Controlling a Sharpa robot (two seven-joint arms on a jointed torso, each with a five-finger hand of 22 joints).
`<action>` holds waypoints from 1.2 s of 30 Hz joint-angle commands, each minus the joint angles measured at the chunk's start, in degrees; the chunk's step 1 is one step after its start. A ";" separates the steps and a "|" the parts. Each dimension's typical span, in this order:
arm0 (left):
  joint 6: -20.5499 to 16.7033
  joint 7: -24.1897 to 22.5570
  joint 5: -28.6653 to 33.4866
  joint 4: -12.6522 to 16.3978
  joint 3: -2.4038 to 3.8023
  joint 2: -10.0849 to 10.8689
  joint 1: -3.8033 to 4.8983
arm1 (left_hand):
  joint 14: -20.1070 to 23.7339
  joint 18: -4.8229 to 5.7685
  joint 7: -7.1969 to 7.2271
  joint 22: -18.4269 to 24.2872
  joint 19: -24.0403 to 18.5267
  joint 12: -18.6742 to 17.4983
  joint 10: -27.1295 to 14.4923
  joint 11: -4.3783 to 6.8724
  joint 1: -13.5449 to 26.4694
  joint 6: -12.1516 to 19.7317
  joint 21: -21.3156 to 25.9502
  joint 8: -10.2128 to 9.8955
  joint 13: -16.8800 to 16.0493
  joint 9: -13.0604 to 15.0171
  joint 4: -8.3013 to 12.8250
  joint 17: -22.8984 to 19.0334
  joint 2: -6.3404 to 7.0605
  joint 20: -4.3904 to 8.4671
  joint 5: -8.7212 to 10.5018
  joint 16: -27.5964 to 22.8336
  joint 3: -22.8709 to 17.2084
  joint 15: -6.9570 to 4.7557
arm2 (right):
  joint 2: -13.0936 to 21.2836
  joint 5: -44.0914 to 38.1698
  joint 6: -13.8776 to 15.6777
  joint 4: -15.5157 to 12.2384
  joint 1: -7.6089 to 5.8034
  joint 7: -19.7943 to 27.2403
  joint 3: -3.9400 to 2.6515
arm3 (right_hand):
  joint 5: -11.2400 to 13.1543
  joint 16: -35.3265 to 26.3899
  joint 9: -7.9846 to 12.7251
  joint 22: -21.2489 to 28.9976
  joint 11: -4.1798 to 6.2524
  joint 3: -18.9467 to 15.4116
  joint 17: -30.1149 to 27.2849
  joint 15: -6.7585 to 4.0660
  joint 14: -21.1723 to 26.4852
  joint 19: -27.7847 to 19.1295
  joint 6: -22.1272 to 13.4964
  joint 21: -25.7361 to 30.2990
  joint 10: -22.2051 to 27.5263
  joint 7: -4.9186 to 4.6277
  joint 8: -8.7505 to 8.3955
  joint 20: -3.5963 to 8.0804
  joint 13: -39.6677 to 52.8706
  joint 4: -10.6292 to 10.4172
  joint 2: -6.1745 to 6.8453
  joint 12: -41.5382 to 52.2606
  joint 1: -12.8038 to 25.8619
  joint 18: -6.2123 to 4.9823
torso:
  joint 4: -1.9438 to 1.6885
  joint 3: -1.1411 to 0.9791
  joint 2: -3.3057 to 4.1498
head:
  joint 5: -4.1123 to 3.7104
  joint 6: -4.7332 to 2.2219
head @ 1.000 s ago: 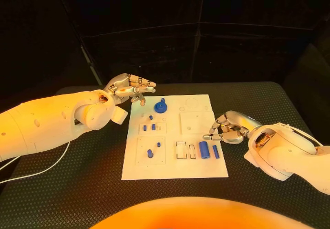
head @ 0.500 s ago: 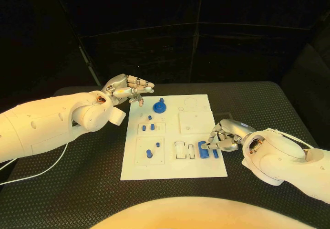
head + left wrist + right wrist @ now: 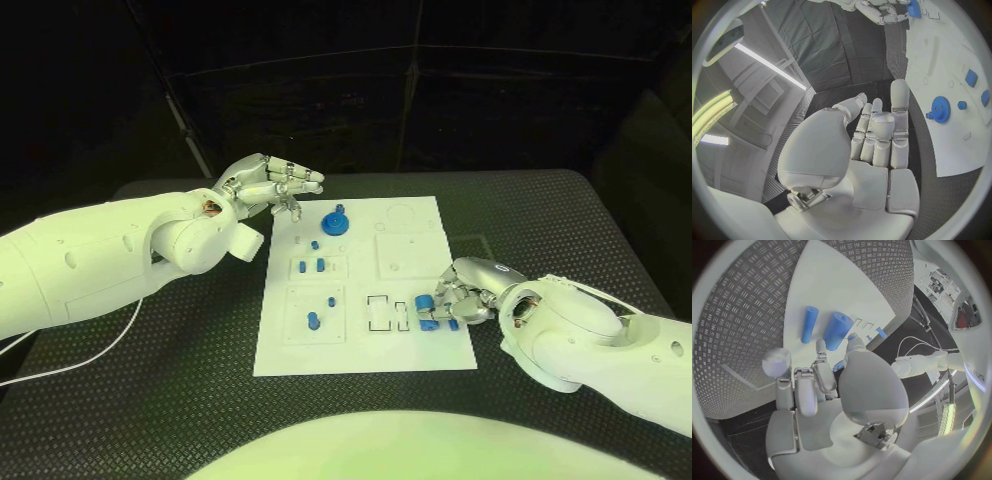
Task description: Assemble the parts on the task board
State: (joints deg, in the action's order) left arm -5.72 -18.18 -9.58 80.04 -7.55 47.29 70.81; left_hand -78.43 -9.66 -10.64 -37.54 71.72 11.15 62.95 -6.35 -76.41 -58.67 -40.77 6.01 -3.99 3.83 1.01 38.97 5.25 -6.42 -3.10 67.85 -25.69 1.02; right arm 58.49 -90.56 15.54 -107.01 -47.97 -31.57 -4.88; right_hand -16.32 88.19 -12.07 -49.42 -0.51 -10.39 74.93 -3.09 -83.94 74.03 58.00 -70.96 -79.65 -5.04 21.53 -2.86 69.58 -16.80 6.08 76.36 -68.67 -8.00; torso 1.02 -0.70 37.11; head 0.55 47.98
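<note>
- Since a second ago the right hand point(image 3: 464, 296) has dropped from beside the board's right edge onto its lower right corner, and its fingertips now sit at the thick blue cylinder point(image 3: 427, 310); the left hand point(image 3: 270, 185) has barely shifted.
- Right hand: fingers curled in around the thick blue cylinder, touching it. Whether they truly clamp it or only rest against it I cannot tell; in the right wrist view the fingertips point(image 3: 820, 347) meet the cylinder's near end.
- Just beside it, toward 3 o'clock, lies the thin blue rod point(image 3: 453, 318), partly under the hand.
- At 9 o'clock of the cylinder are two empty rectangular slots point(image 3: 379, 313) in the task board point(image 3: 361, 350).
- Further out on the board: a small blue peg point(image 3: 313, 321) at 9 o'clock, two small blue blocks point(image 3: 312, 266) at 10 o'clock, and the blue gear point(image 3: 336, 223) at 11 o'clock near the far edge.
- Left hand: hovering off the board's far left corner, fingers loosely bent and apart, holding nothing.
- Risks, as I judge them: the cylinder is round and may roll away if the fingers close unevenly; the curled fingers could also knock the thin rod off the near edge, since it lies so close; a light board might slide under a sideways push.
</note>
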 commanded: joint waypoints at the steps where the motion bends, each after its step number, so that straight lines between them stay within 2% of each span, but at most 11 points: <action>1: 0.27 -0.71 0.26 0.16 0.04 0.03 0.07 | 0.39 -0.83 0.08 0.10 -0.41 0.27 -0.21 0.13 0.64 0.39 0.34 -0.06 -0.06 0.07 -0.17 -0.10 -0.10 -0.15 -0.21 -0.23 0.30 -0.08 | -0.36 -1.17 -1.59 0.38 0.20 -0.31 0.01 | -0.30 0.31 -0.21 -0.10 0.14 0.31 10.56 -0.33 -5.15 0.29 -0.27 -0.32 -0.19 0.31 0.38 0.02 0.16 -0.01 -0.61 0.28 0.03 1.12 | -0.04 0.03 0.00 | 0.00 0.07; 8: 0.37 -0.66 0.26 0.20 0.04 0.07 0.07 | 0.39 -0.83 0.08 0.10 -0.41 0.27 -0.21 0.13 0.64 0.39 0.34 -0.06 -0.06 0.07 -0.17 -0.10 -0.10 -0.15 -0.21 -0.23 0.30 -0.08 | -1.54 -1.68 -3.01 1.77 0.80 -0.84 0.09 | -1.81 0.25 -1.17 -0.12 0.26 0.62 10.43 -0.43 -5.12 0.21 -0.67 -0.31 0.01 0.43 1.34 0.12 0.29 0.07 -1.77 0.15 -0.22 1.11 | 0.03 0.02 0.00 | 0.05 0.15; 15: 0.44 -0.61 0.26 0.13 0.04 0.06 0.06 | 0.39 -0.83 0.08 0.10 -0.41 0.27 -0.21 0.13 0.64 0.39 0.34 -0.06 -0.06 0.07 -0.17 -0.10 -0.10 -0.15 -0.21 -0.23 0.30 -0.08 | -2.42 -2.52 -2.18 2.67 1.48 -0.95 0.12 | -4.22 0.30 -2.20 -0.32 0.40 0.65 10.62 -0.55 -5.16 0.23 -0.99 -0.41 -0.22 0.59 2.34 0.22 1.00 0.20 -2.48 0.39 -1.28 1.13 | -0.16 0.03 -0.02 | 0.13 0.28; 20: 0.48 -0.46 0.26 0.10 0.03 0.05 0.06 | 0.40 -0.84 0.08 0.11 -0.41 0.30 -0.22 0.13 0.70 0.39 0.37 -0.05 -0.06 0.07 -0.20 -0.10 -0.11 -0.15 -0.20 -0.23 0.33 -0.08 | -2.86 -3.11 -1.38 2.95 1.73 -1.00 0.12 | -5.70 0.34 -2.88 -0.50 0.59 0.79 10.74 -0.70 -5.18 0.29 -0.77 -0.50 -0.42 0.80 3.07 0.34 1.43 0.33 -3.32 0.51 -2.41 1.15 | -0.12 0.06 -0.05 | 0.33 0.27; 23: 0.53 -0.41 0.26 0.09 0.03 0.07 0.06 | 0.40 -0.84 0.08 0.11 -0.41 0.30 -0.22 0.13 0.70 0.39 0.37 -0.05 -0.06 0.07 -0.20 -0.10 -0.11 -0.15 -0.20 -0.23 0.33 -0.08 | -2.83 -2.72 1.57 2.54 1.85 -0.75 0.12 | -8.37 0.48 -3.40 -0.94 0.81 0.81 11.16 -0.88 -5.27 0.50 -0.42 -0.73 -0.91 1.05 3.65 0.48 2.22 0.32 -3.95 0.94 -3.14 1.21 | -0.01 0.03 -0.11 | 0.41 0.21; 24: 0.55 -0.40 0.26 0.09 0.03 0.08 0.06 | 0.40 -0.84 0.08 0.11 -0.41 0.30 -0.22 0.13 0.70 0.39 0.37 -0.05 -0.06 0.07 -0.20 -0.10 -0.11 -0.15 -0.20 -0.23 0.33 -0.08 | -2.75 -1.97 3.49 2.28 1.89 -0.33 0.12 | -9.70 0.56 -3.57 -1.35 0.93 0.90 11.38 -0.98 -5.32 0.70 -0.22 -0.95 -1.23 1.19 3.84 0.56 2.74 0.33 -4.24 1.27 -3.48 1.26 | 0.03 0.02 -0.12 | 0.43 0.18; 26: 0.61 -0.37 0.26 0.11 0.03 0.10 0.06 | 0.40 -0.84 0.08 0.11 -0.41 0.30 -0.22 0.13 0.70 0.39 0.37 -0.05 -0.06 0.07 -0.20 -0.10 -0.11 -0.15 -0.20 -0.23 0.33 -0.08 | -2.48 0.58 8.46 1.43 1.96 1.13 0.12 | -14.76 0.77 -3.87 -2.18 1.25 1.34 11.99 -1.27 -5.44 1.14 -0.02 -1.43 -1.65 1.51 4.05 0.83 3.36 0.28 -5.14 1.56 -4.50 1.39 | 0.11 -0.02 -0.07 | 0.55 0.00; 27: 0.65 -0.36 0.26 0.11 0.03 0.11 0.05 | 0.40 -0.84 0.08 0.11 -0.41 0.30 -0.22 0.13 0.70 0.39 0.37 -0.05 -0.06 0.07 -0.20 -0.10 -0.11 -0.15 -0.20 -0.23 0.33 -0.08 | -2.35 1.54 10.39 1.05 1.98 1.79 0.12 | -15.67 0.79 -3.96 -2.30 1.33 1.39 12.03 -1.33 -5.45 1.20 0.09 -1.50 -1.70 1.59 4.11 0.89 3.43 0.26 -5.31 1.55 -4.65 1.41 | 0.12 -0.02 -0.04 | 0.57 -0.12; 30: 0.74 -0.34 0.26 0.09 0.03 0.08 0.02 | 0.40 -0.84 0.08 0.11 -0.41 0.30 -0.22 0.13 0.70 0.39 0.37 -0.05 -0.06 0.07 -0.20 -0.10 -0.11 -0.15 -0.20 -0.23 0.33 -0.08 | -2.00 3.92 14.40 0.11 2.01 3.34 0.11 | -16.48 0.82 -4.08 -2.38 1.43 1.43 12.12 -1.40 -5.47 1.24 0.20 -1.55 -1.76 1.70 4.17 0.97 3.48 0.29 -5.48 1.50 -4.95 1.43 | 0.10 0.01 -0.10 | 0.67 -0.19; 32: 0.80 -0.34 0.26 0.09 0.02 0.06 0.00 | 0.40 -0.84 0.08 0.11 -0.41 0.30 -0.22 0.13 0.70 0.39 0.37 -0.05 -0.06 0.07 -0.20 -0.10 -0.11 -0.15 -0.20 -0.23 0.33 -0.08 | -1.81 5.14 15.99 -0.43 2.02 4.01 0.10 | -16.68 0.83 -4.12 -2.44 1.46 1.46 12.15 -1.42 -5.47 1.27 0.23 -1.59 -1.70 1.72 4.17 0.99 3.35 0.29 -5.55 1.37 -5.04 1.44 | 0.02 0.06 -0.11 | 0.64 -0.19; 36: 0.86 -0.35 0.26 0.11 0.02 0.05 -0.01 | 0.40 -0.84 0.08 0.11 -0.41 0.30 -0.22 0.13 0.70 0.39 0.37 -0.05 -0.06 0.07 -0.20 -0.10 -0.11 -0.15 -0.20 -0.23 0.33 -0.08 | -1.71 6.58 17.27 -1.21 2.03 4.52 0.10 | -16.83 0.86 -4.14 -2.43 1.48 1.47 12.24 -1.44 -5.49 1.26 0.25 -1.59 -1.63 1.74 4.18 1.01 3.21 0.29 -5.60 1.24 -5.09 1.44 | -0.04 0.08 0.00 | 0.77 -0.28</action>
State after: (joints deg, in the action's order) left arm -5.54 -18.11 -9.58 80.06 -7.57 47.35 70.75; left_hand -78.43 -9.66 -10.64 -37.51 71.72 11.15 62.95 -6.35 -76.20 -58.67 -40.77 6.01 -3.99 3.83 0.87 38.93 5.04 -6.42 -3.10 67.85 -25.54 1.02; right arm 56.76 -87.33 27.78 -107.81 -45.87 -29.27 -4.76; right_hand -32.83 88.85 -15.31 -51.83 0.93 -9.18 74.91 -4.11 -83.93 75.06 57.48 -72.32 -81.09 -3.76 25.31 -1.83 72.94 -16.58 1.09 77.67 -72.48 -7.08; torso 1.05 -0.66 37.03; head 1.22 47.73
